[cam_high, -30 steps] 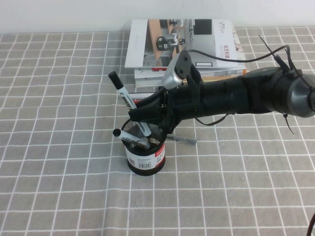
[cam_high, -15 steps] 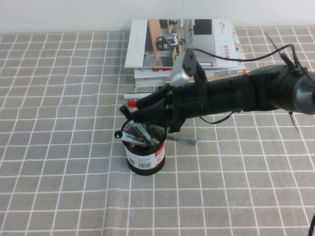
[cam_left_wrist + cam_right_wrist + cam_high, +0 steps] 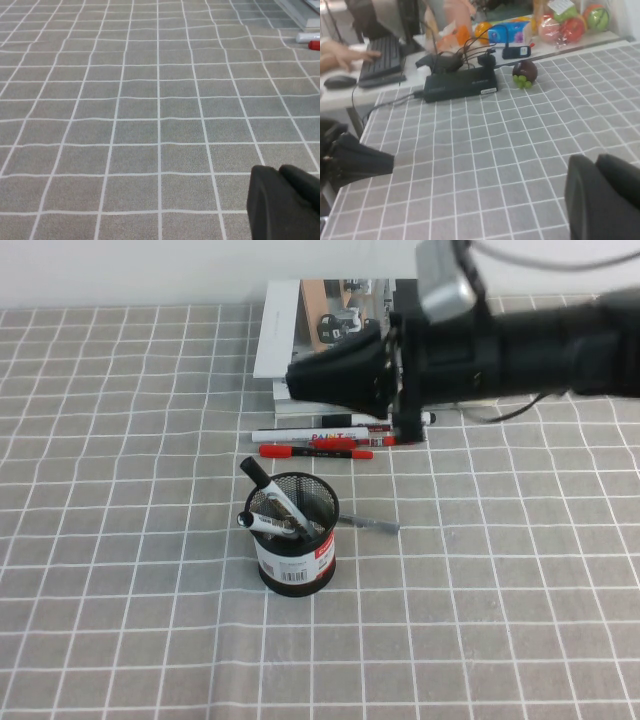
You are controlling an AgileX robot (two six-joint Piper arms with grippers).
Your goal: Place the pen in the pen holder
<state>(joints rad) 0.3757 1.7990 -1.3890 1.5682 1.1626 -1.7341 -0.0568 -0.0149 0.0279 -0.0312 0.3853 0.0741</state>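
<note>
The black mesh pen holder (image 3: pixel 296 558) stands on the checked cloth at the middle front. The pen (image 3: pixel 272 492) leans in it, black cap up and to the left. A second black-capped pen (image 3: pixel 262 523) lies across the holder's mouth. My right gripper (image 3: pixel 296 380) is raised above the books behind the holder, pointing left, shut and empty; its fingers (image 3: pixel 587 195) show pressed together in the right wrist view. My left gripper (image 3: pixel 280 172) shows only in the two wrist views, shut and empty, low over bare cloth.
A white PAINT marker (image 3: pixel 300 435), a red pen (image 3: pixel 315 451) and another pen (image 3: pixel 400 420) lie behind the holder. A grey pen (image 3: pixel 368 525) lies to its right. A stack of books (image 3: pixel 300 350) sits at the back.
The pen has left my right gripper and now rests in the holder. The right gripper has risen and pulled back over the books.
</note>
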